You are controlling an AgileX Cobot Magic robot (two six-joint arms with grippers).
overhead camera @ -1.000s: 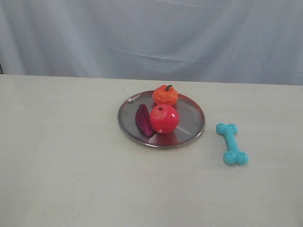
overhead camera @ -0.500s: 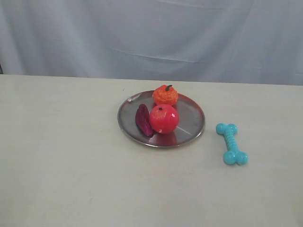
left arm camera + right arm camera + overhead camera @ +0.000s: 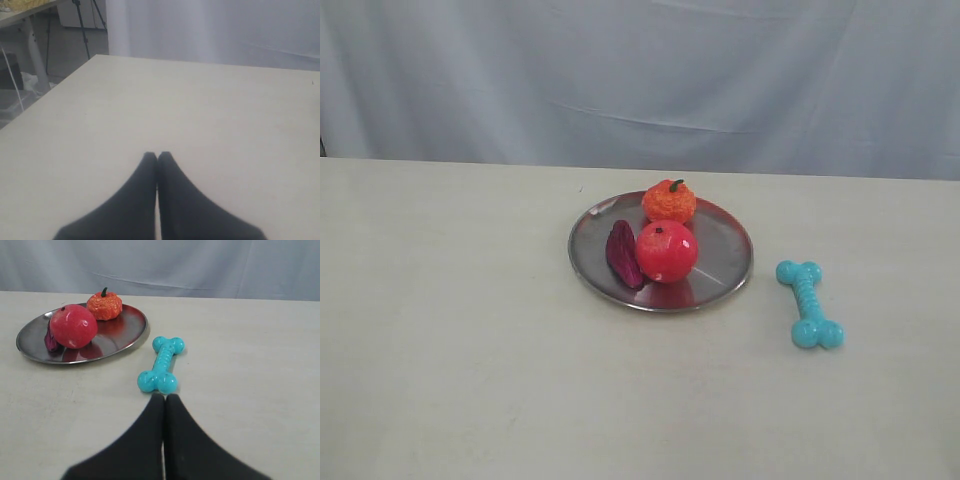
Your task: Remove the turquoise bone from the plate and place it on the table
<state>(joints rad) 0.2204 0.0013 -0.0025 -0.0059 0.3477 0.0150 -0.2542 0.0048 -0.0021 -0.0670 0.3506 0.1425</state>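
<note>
We find the turquoise bone [image 3: 809, 304] lying on the table [image 3: 470, 350], just right of the plate [image 3: 725, 245] and clear of its rim. We judge it light, rubbery and slightly yielding, best pinched across its ribbed shaft between the knobby ends. Our left gripper [image 3: 157, 156] and right gripper [image 3: 164, 397] both sit closed and empty. We see no brand, label or writing

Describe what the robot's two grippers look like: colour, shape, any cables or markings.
The left gripper and the right gripper look alike. Each has two plain matte black fingers, broad at the base and tapering to narrow tips. No cables, labels or markings show on either one.
</note>
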